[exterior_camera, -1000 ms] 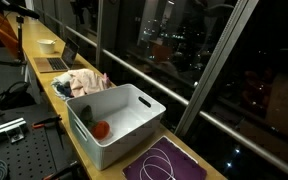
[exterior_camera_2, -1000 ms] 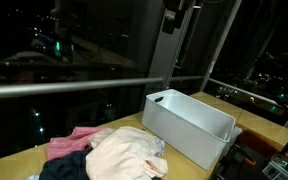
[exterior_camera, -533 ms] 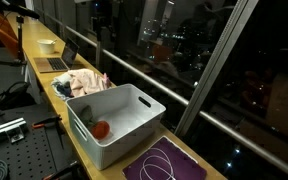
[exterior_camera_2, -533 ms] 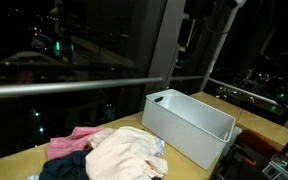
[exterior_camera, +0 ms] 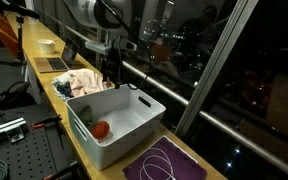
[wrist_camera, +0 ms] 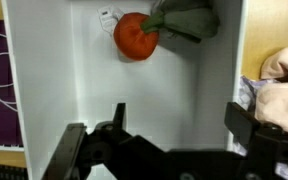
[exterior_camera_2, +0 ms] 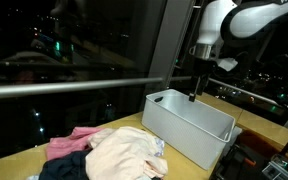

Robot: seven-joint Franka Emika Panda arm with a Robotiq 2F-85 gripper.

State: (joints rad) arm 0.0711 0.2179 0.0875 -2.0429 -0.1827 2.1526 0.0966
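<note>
**Bin (exterior_camera: 124,135) under wide-open gripper (wrist_camera: 176,118)**

Sitting on table (exterior_camera: 32,52), clothes (exterior_camera: 82,82) piled just beside. Gripper hovering over it, jaws spread, gripping nothing. Red ball (wrist_camera: 135,37) touching green cloth (wrist_camera: 184,18) at one end inside.

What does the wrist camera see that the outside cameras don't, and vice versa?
Only the wrist view looks straight down past the black gripper, jaws wide open. Only an exterior view shows the white robot arm and dark glass windows. Both show the white plastic bin holding a red round object and green cloth, beside pale clothes.
</note>
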